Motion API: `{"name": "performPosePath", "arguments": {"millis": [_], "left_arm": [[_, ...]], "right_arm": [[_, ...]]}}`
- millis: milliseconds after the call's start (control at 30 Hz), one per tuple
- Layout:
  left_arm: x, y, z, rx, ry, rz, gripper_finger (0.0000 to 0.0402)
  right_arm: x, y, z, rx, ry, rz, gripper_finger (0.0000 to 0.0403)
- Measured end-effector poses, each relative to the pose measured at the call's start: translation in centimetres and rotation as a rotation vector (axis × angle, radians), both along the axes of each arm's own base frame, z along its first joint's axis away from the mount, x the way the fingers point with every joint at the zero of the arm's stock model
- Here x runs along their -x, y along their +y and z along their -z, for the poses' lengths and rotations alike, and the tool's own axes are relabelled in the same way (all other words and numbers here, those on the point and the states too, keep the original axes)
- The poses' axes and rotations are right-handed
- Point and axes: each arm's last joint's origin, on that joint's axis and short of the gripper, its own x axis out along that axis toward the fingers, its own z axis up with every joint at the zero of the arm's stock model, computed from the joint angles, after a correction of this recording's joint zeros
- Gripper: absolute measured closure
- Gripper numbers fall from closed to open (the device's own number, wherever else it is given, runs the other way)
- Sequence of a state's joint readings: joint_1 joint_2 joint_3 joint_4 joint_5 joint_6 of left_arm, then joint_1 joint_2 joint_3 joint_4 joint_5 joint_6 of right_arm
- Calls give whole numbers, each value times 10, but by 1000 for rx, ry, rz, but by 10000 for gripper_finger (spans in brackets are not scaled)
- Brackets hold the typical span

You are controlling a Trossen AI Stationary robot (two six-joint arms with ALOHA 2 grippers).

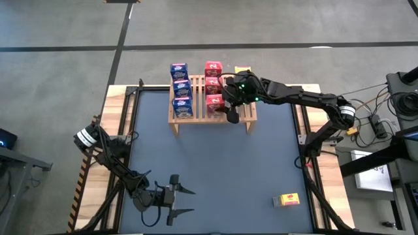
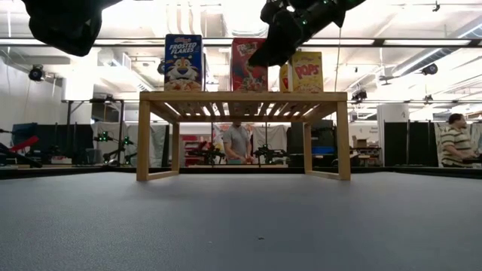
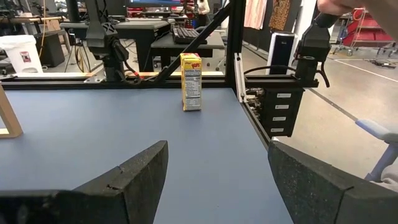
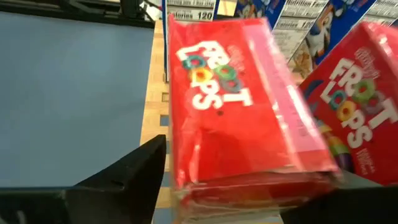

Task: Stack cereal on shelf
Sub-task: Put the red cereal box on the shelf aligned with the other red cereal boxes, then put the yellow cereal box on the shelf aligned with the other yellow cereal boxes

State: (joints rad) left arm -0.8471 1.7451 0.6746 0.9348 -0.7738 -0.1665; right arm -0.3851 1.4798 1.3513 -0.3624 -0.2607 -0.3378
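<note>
Blue-grey table [image 1: 215, 170], edged with bare wood and black rails. At its far edge, the shelf [image 1: 177, 119], a slatted light-wood rack on short legs. On the slats, a row of three blue boxes [image 1: 180, 90] beside a row of three red boxes [image 1: 213, 81]; right of the red row, at the far right of the rack, two yellow boxes [image 1: 242, 70], one seen level as a Pops carton [image 2: 307, 72]. Reaching over the shelf from the right, the right arm, its right gripper [image 1: 230, 109] parted around the nearest red box [image 4: 239, 106], a Froot Loops carton, with a second red one just beside it. Cannot tell from these views whether the fingers actually press the carton. Near the table's front left, the left gripper [image 1: 177, 200], fingers spread wide and empty. Well apart, near the front right corner, another yellow box [image 1: 286, 200] standing alone. Beyond the table, a person [image 2: 238, 143] behind the rack.
</note>
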Motion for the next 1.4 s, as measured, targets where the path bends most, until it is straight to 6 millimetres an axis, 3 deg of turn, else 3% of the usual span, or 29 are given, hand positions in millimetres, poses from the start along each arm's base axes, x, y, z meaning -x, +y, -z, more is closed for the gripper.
{"name": "performPosePath", "arguments": {"millis": [233,433,800,933,1167,1400], "left_arm": [[0,0,0,0,0,0,141],[0,0,0,2,0,0,141],[0,0,0,1,2,0,141],[0,0,0,0,3,0,141],[-3,4,-1,28,-7,-48,141],[-22,1,-14,-29,19,-92,141]], "right_arm": [[4,2,-6,4,-16,2,138],[16,7,-25,10,-72,13,129],[68,31,-71,-9,-155,19,131],[87,54,-78,-111,-117,-70,135],[107,106,-70,-286,56,-145,151],[125,153,-60,-256,206,-101,159]]}}
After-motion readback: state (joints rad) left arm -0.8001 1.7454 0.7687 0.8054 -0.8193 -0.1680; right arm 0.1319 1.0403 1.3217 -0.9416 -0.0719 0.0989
